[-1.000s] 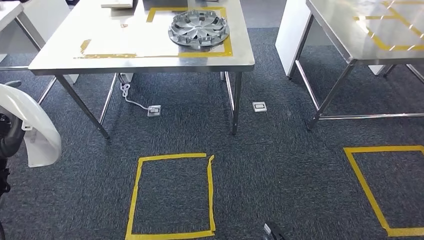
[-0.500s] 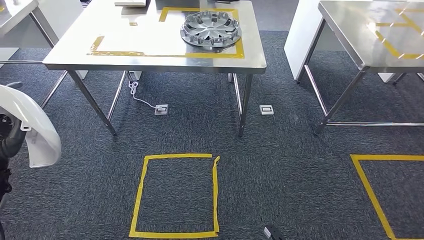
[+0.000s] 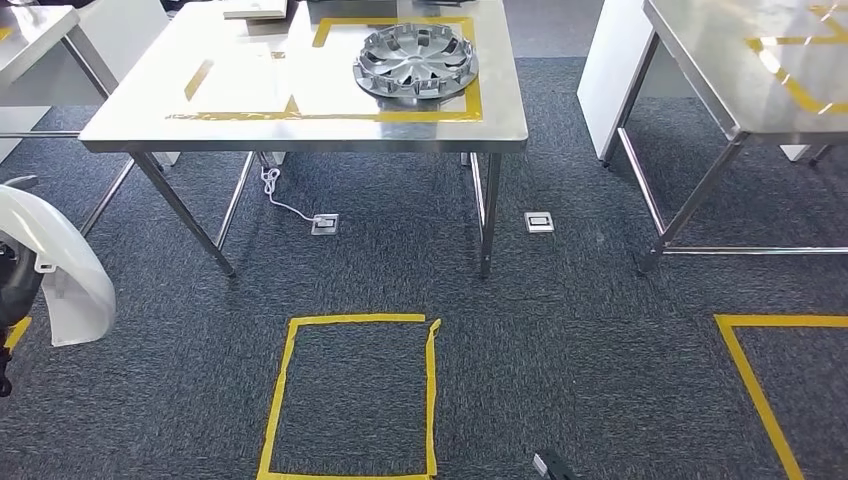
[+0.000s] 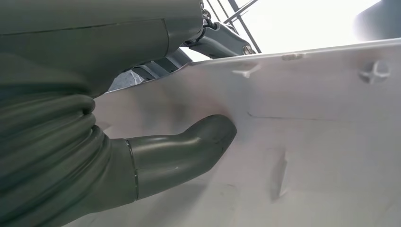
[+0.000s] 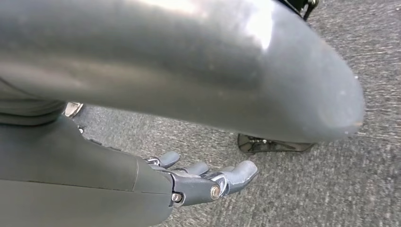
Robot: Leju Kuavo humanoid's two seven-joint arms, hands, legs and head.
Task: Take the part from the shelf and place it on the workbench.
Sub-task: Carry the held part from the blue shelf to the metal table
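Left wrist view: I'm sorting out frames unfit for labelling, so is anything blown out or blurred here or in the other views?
Left wrist view: the background past the white part is overexposed to plain white, and the thumb looks soft. Right wrist view: the carpet is streaked with motion blur, though the right hand is fairly sharp. Head view: evenly lit and sharp, with glare on the steel workbench.

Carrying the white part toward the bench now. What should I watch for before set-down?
1. The white part hangs low at the robot's left side, held by the left hand alone; the thumb presses a smooth face, so it might slip.
2. A wheel cover already sits in the workbench's taped zone; the part could knock it.
3. The bench legs and floor cable lie ahead; a swinging part could catch them.
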